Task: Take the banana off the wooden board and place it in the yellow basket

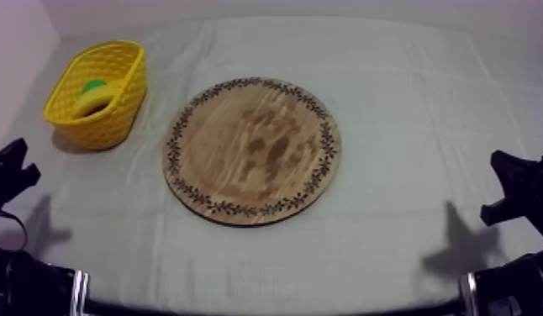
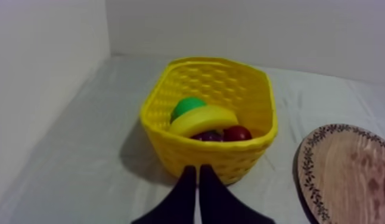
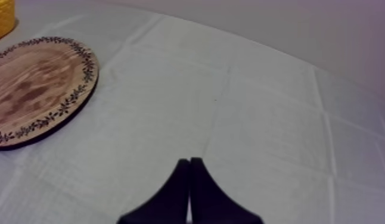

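Observation:
The banana (image 2: 202,121) lies inside the yellow basket (image 2: 230,89), resting on a green pear (image 2: 186,107), dark grapes (image 2: 208,136) and a small red fruit (image 2: 237,133). In the top view the basket (image 1: 115,105) stands at the table's far left with the banana (image 1: 93,100) in it. The round wooden board (image 1: 252,150) at the table's middle is bare. My left gripper (image 2: 198,170) is shut, its fingers a narrow wedge just in front of the basket. My right gripper (image 3: 189,161) is shut over bare cloth, right of the board (image 3: 34,89). Both arms (image 1: 10,176) (image 1: 519,189) sit low at the sides.
A wall runs along the table's left and back edges, close to the basket. The board's rim (image 2: 308,173) lies to the right of the basket. Grey-white cloth (image 1: 409,101) spreads around the board.

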You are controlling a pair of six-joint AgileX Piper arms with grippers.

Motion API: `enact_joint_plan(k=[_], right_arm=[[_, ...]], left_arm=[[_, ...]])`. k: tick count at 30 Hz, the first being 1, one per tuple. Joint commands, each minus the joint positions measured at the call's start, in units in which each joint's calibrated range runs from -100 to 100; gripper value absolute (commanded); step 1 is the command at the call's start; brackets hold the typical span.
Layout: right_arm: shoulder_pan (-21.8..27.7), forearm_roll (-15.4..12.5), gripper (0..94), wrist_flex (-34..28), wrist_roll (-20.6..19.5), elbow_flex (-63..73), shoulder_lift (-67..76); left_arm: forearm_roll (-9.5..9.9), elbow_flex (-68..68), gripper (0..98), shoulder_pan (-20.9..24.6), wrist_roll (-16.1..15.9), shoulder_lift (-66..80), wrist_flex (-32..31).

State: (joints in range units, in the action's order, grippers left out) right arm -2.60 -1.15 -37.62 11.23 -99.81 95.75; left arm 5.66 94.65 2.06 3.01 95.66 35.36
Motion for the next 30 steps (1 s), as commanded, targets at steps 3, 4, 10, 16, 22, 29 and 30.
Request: enact_joint_plan(k=[3, 4, 10, 16, 22, 29, 30], right_arm=[[0.00, 0.00, 0.3, -0.04, -0.02, 0.03, 0.00], [0.00, 0.00, 0.3, -0.04, -0.02, 0.03, 0.00], [0.00, 0.00, 0.3, -0.04, -0.02, 0.03, 0.00], [0.00, 0.00, 0.3, -0.04, -0.02, 0.03, 0.00], [0.00, 0.00, 0.3, -0.04, -0.02, 0.03, 0.00], [0.00, 0.00, 0.3, -0.04, -0.02, 0.03, 0.00], [0.00, 0.00, 0.3, -0.04, -0.02, 0.03, 0.00]], left_arm=[[-0.44, 2.99, 0.0, -0.13, -0.40, 2.15, -0.24], [-0.73, 3.36, 0.0, -0.15, -0.60, 2.70, -0.03], [-2.15, 4.33, 0.0, -0.23, -1.69, 3.92, 0.13], [-2.21, 5.10, 0.0, -0.40, -1.78, 4.06, -2.11], [-2.28, 5.19, 0.0, 0.08, -2.05, 4.08, -2.49], [-2.48, 5.13, 0.0, 0.48, -2.49, 4.08, -2.53], [-2.49, 5.13, 0.0, 0.55, -2.64, 4.08, -2.53]])
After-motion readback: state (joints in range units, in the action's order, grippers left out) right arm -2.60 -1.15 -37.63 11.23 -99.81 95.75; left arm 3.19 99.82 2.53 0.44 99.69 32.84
